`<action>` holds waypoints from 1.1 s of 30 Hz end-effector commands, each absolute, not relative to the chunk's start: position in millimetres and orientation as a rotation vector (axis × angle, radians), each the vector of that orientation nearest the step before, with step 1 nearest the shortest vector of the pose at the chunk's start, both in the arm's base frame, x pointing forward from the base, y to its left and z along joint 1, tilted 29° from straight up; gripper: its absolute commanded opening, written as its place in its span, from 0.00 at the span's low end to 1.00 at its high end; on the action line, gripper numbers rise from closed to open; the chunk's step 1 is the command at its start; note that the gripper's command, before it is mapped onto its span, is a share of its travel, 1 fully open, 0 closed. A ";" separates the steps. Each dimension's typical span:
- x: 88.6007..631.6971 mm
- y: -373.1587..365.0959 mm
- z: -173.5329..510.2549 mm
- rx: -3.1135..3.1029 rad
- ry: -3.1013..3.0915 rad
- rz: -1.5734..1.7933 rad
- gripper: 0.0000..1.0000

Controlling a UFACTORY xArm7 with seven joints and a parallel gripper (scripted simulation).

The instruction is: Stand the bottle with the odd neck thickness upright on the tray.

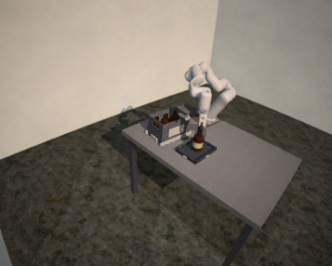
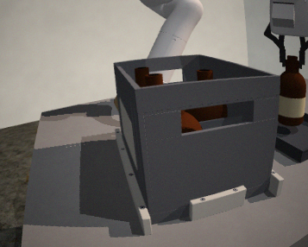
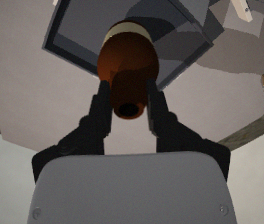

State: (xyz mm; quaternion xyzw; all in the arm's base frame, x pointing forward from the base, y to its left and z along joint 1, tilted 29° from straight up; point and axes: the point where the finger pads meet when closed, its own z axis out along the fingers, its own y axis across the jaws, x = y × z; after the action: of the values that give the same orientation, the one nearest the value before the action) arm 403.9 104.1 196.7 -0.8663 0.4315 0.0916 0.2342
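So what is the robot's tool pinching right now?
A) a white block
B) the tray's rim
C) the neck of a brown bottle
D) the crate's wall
C: the black-fingered tool has its fingers on either side of the neck of a brown bottle with a cream label.

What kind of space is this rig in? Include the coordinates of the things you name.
Probably a bare test room: plain pale walls [image 1: 96, 60], a mottled dark floor [image 1: 73, 209] [image 2: 4, 164], and one grey table [image 1: 254, 172] carrying a white robot arm [image 1: 223, 95] [image 2: 179, 26].

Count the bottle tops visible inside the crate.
3: two close together at exterior-view left, one farther right. More may be hidden: brown glass also shows through the wall slot.
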 end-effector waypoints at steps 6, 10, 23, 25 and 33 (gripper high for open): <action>404.9 104.0 197.4 -2.376 1.185 0.247 0.00; 405.0 104.4 196.5 -2.376 1.185 0.247 0.00; 405.3 106.4 192.9 -2.376 1.185 0.247 0.00; 405.4 106.9 192.0 -2.376 1.185 0.247 0.00; 405.6 108.3 189.4 -2.376 1.185 0.247 0.00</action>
State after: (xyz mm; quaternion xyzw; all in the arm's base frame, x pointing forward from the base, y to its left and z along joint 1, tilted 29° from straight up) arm 404.5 108.8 188.1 -0.8664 0.4315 0.0917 0.2341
